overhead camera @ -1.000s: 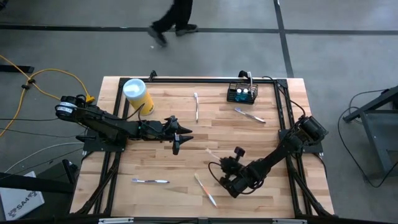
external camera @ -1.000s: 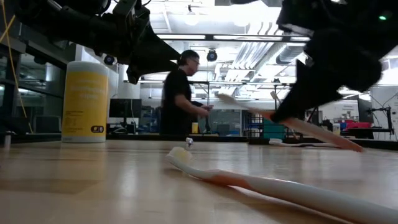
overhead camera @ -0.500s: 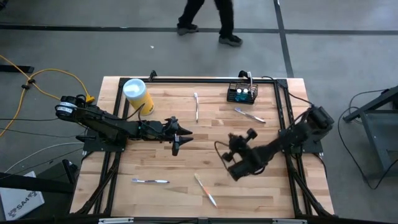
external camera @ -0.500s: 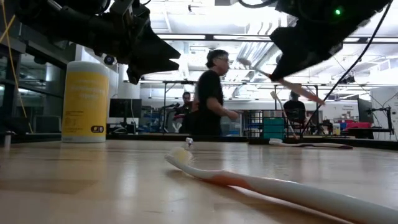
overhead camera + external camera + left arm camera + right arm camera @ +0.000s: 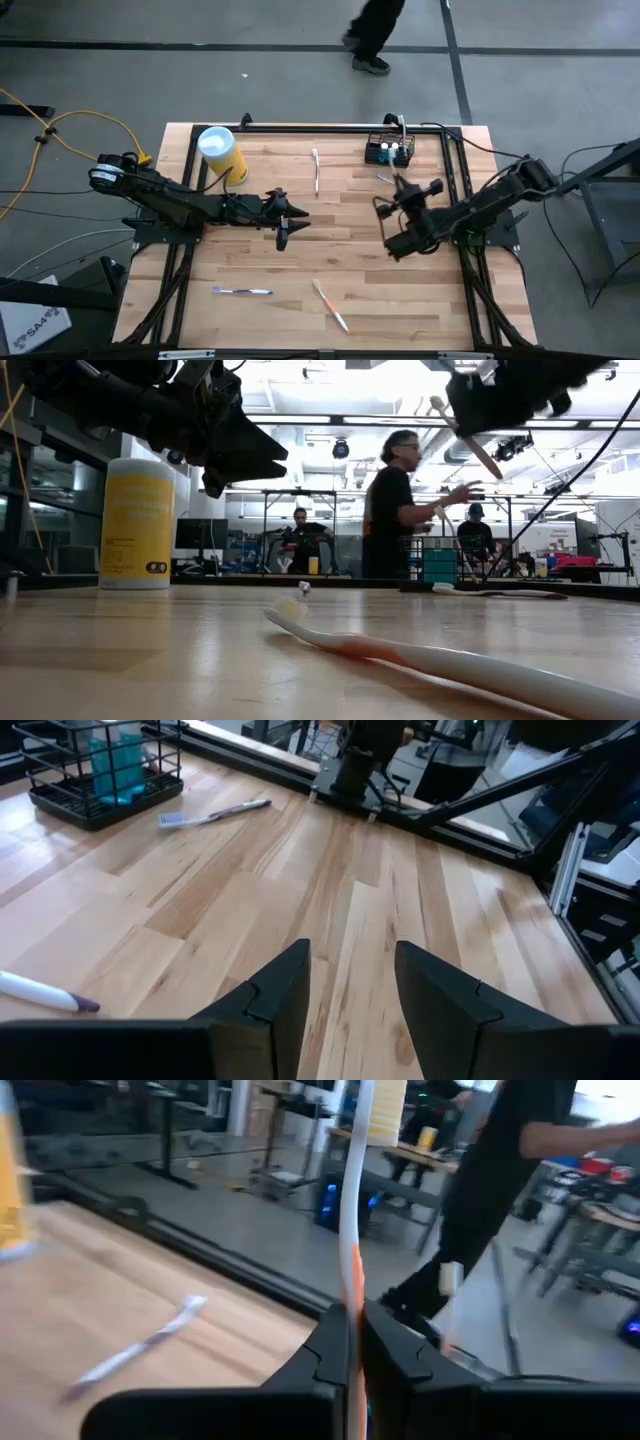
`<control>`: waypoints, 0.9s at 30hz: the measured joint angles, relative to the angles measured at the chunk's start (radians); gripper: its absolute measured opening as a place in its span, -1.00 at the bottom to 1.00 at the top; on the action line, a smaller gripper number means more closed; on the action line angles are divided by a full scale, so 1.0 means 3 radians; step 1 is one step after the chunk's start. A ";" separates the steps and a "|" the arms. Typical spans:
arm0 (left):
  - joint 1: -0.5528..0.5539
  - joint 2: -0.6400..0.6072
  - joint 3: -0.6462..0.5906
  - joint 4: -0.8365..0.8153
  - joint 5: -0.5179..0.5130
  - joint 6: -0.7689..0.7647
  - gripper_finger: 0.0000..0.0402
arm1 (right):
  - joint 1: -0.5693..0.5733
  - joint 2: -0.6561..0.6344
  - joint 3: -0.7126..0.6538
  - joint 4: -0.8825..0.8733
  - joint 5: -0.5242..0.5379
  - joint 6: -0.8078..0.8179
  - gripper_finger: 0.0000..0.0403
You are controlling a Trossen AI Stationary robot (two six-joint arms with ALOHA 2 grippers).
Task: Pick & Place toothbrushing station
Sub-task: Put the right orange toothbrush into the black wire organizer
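The toothbrushing station, a black wire basket (image 5: 388, 150) (image 5: 100, 770) with a blue thing inside, stands on the table near its far edge. My right gripper (image 5: 395, 212) (image 5: 500, 400) hangs above the table just on the near side of the basket, shut on a white and orange toothbrush (image 5: 350, 1230) (image 5: 478, 452). My left gripper (image 5: 296, 222) (image 5: 350, 990) hovers open over the table's middle, with nothing between its fingers. My right gripper pinches the toothbrush by the orange part of its handle (image 5: 352, 1292) between its two fingers (image 5: 335, 1335). The bristle end (image 5: 385, 1095) stands out well beyond the fingertips. The brush is lifted clear of the table and slants in the air.
A yellow canister with a white lid (image 5: 222, 152) stands at the far left. Loose toothbrushes lie on the wood: one at the far middle (image 5: 316, 170), one by the basket (image 5: 385, 180) (image 5: 215, 813), two near the front edge (image 5: 240, 291) (image 5: 330, 305). A person walks beyond the table.
My right gripper has risen from just on the near side of the table's middle and gone toward the far right, toward the basket, turning its wrist on the way. It has stayed shut on the toothbrush, which now stands steeper and higher.
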 joint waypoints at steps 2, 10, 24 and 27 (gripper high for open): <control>0.0000 0.0000 0.0000 -0.0003 0.0001 0.0000 -0.30 | -0.0067 -0.0091 -0.0172 0.0054 0.0062 0.0117 -0.97; 0.0000 0.0000 0.0000 -0.0016 0.0000 0.0000 -0.30 | -0.0148 -0.0402 -0.0834 0.0089 0.0445 0.0739 -0.97; 0.0000 0.0000 0.0000 0.0040 -0.0002 0.0035 -0.30 | -0.0146 -0.0667 -0.1050 -0.0027 0.0469 0.0770 -0.97; 0.0017 0.0000 0.0000 0.0111 -0.0002 0.0036 -0.30 | -0.0152 -0.0672 -0.1050 -0.0056 0.0469 0.0717 -0.97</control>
